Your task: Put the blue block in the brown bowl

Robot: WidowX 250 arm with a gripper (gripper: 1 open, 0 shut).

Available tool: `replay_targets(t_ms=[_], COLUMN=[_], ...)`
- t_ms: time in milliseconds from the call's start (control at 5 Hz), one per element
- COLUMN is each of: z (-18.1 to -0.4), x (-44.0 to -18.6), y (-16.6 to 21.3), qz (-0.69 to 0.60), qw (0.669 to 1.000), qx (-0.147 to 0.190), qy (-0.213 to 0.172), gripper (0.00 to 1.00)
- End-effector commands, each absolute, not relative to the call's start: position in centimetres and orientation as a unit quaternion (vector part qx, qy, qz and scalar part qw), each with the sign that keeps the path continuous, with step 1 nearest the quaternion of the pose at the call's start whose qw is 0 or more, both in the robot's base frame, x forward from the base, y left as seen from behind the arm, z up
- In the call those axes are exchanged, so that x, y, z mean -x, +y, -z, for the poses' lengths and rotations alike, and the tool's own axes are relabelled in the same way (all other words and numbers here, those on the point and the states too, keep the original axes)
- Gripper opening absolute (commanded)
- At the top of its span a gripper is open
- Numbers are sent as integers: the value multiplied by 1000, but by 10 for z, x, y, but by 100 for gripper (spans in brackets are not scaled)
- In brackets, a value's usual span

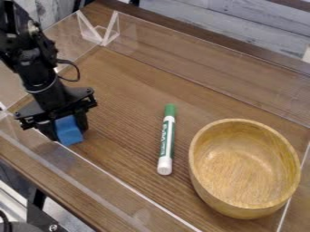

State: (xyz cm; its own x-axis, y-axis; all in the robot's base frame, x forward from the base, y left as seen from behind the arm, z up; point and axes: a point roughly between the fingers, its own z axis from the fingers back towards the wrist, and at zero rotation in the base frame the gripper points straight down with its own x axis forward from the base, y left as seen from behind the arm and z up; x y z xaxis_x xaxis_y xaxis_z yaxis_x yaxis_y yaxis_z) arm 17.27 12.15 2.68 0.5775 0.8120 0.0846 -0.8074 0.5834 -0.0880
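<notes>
The blue block point(71, 131) rests on the wooden table at the left, near the front edge. My gripper point(64, 122) points straight down over it, with a black finger on either side, shut on the block. The block's upper part is hidden by the fingers. The brown bowl point(285, 154) sits at the right, wide and with nothing in it, well away from the gripper.
A green-and-white marker pen point(166, 139) lies between the block and the bowl. A clear plastic stand point(97, 33) is at the back left. A low transparent wall point(115, 188) runs along the table's front edge, close to the gripper.
</notes>
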Motion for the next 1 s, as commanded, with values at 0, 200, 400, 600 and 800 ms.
replay_targets(t_ms=[0,200,400,600,800], z=[-37,-41,-46,-51,-57], x=[-175,-176,-178,-182,-184], y=[122,121,119,118,116], qz=[-447,-439,-431,-424,-417], qw=[892,896,900,903,906], qx=[11,6,1,-5,-11], qy=[-71,-72,-73,-74,-75], gripper=[0,0,0,0,0])
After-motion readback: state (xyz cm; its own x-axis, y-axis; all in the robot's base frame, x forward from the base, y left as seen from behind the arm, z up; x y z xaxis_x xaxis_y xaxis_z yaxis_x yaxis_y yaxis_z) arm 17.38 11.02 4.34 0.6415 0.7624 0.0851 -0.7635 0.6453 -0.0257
